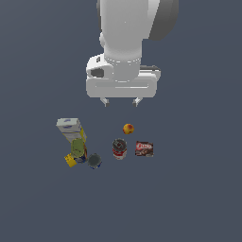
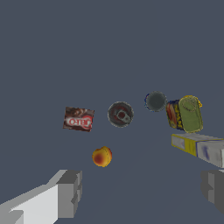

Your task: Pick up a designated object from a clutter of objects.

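The designated object, a small flat dark brown box [image 1: 144, 148] [image 2: 78, 119] with red-and-white lettering, lies flat at the exterior view's right end of the clutter. Beside it stands a red-white can [image 1: 119, 148] [image 2: 120, 114], and a red-yellow round fruit [image 1: 128, 128] [image 2: 102, 156] sits just behind them. My gripper [image 1: 121, 101] [image 2: 142, 192] hangs open well above the floor, behind the fruit, with nothing between its fingers [image 2: 69, 194].
At the exterior view's left lie a white-blue carton [image 1: 69, 128] [image 2: 203, 147], a greenish can [image 1: 78, 148] [image 2: 190, 114], a yellow box [image 1: 71, 160] and a dark grey can [image 1: 94, 160] [image 2: 155, 101], packed close together on the dark grey floor.
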Tool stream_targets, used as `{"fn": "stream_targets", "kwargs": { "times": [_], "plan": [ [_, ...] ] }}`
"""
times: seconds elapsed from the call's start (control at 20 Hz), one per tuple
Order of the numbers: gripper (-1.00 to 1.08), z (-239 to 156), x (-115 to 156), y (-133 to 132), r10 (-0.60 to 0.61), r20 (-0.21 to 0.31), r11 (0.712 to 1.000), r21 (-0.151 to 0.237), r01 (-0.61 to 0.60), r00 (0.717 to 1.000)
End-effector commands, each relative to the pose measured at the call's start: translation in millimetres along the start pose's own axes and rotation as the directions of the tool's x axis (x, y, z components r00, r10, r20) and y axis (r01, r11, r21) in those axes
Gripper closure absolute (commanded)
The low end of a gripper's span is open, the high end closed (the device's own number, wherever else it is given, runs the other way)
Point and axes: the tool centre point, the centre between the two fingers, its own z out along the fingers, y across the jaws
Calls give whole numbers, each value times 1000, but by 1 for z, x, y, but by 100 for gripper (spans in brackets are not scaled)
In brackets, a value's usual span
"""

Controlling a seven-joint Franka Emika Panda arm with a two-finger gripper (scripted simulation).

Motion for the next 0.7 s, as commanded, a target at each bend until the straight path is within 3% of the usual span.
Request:
{"fn": "stream_targets", "kwargs": {
  "times": [0.0,0.4,0.65],
  "plan": [
    [-92,0,0,0,0,0,1000,0,0,1000],
    [-92,-9,6,-32,-57,-23,998,18,57,998],
    [-92,-8,7,-32,-60,-24,998,18,61,998]
  ]
}}
